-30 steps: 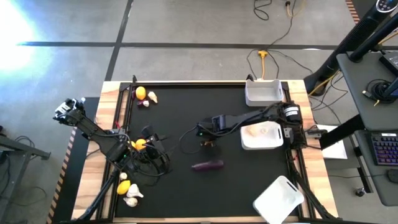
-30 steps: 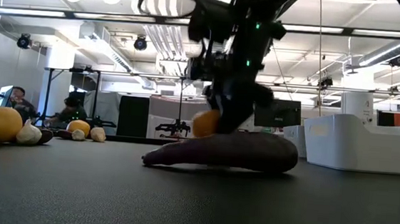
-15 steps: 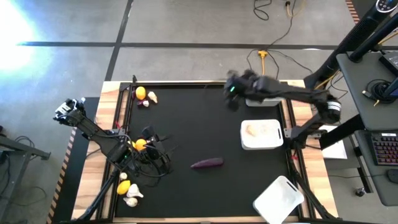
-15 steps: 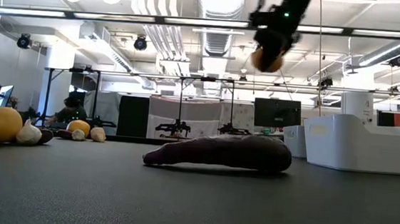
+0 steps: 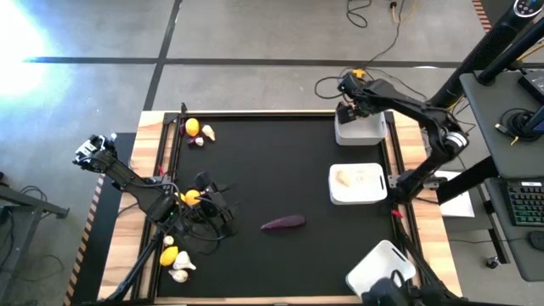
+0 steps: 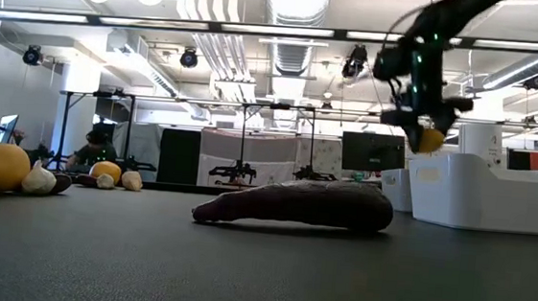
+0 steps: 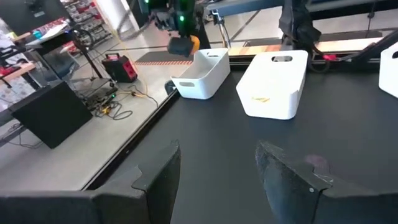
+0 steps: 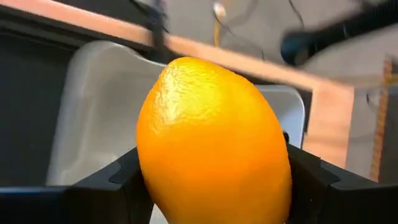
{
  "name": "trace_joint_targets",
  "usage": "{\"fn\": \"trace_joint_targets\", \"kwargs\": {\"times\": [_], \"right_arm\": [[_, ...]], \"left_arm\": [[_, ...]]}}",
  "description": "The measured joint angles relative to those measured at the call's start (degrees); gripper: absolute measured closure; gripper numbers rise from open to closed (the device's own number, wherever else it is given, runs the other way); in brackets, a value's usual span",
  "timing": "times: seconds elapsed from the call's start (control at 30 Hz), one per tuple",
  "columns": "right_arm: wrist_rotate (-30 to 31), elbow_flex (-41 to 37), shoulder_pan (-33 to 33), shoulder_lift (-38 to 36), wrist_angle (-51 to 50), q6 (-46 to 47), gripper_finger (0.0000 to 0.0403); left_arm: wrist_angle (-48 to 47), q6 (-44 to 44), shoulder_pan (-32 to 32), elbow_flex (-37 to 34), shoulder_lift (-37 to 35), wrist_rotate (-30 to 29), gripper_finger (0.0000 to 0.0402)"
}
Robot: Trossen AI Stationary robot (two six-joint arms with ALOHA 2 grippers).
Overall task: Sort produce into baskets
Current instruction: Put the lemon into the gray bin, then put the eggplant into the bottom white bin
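Right hand [image 5: 347,93] in the high view sits at upper right of frame, over the far basket [image 5: 367,129]; 1 s ago it was mid-worktop near the eggplant [image 5: 283,223], so the carry is nearly finished. Left hand [image 5: 208,194] waits at lower left beside a lemon [image 5: 191,197], in the same spot as before, fingers spread with nothing between them. Middle basket [image 5: 376,194] holds a whitish bulb; third basket [image 5: 381,270] lies at lower right. More produce lies in clusters at upper left [image 5: 192,127] and lower left [image 5: 170,256].

Low view: right hand [image 6: 428,134] hangs at upper right, clenched on the carried orange [image 6: 430,139], just above the basket wall [image 6: 477,191]; eggplant [image 6: 298,204] lies centre frame.

Left wrist view: own fingers [image 7: 158,180] stand apart, empty; the right hand [image 7: 181,37] with orange shows far off above the basket [image 7: 205,73].

Right wrist view: orange [image 8: 211,143] grasped between both fingers [image 8: 121,180], basket [image 8: 93,112] directly behind. Likely next: release into it.
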Motion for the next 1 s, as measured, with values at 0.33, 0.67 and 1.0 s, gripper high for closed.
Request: {"fn": "trace_joint_targets", "kwargs": {"times": [0.33, 0.67, 1.0], "right_arm": [[-4.25, -5.39, -2.56, 7.49, 6.75, 0.00, 0.0140], [-7.69, -5.65, -2.73, 10.64, 10.75, -0.14, 0.0120], [-12.36, -3.01, -1.33, 4.06, 5.74, -7.79, 0.0061]], "left_arm": [[0.00, -0.06, 0.04, -0.29, 0.00, -0.20, 0.0209], [-0.20, 0.02, 0.15, -0.48, 0.00, -0.28, 0.0209], [-0.22, 0.24, 0.22, -0.48, 0.00, -0.39, 0.0209]]}}
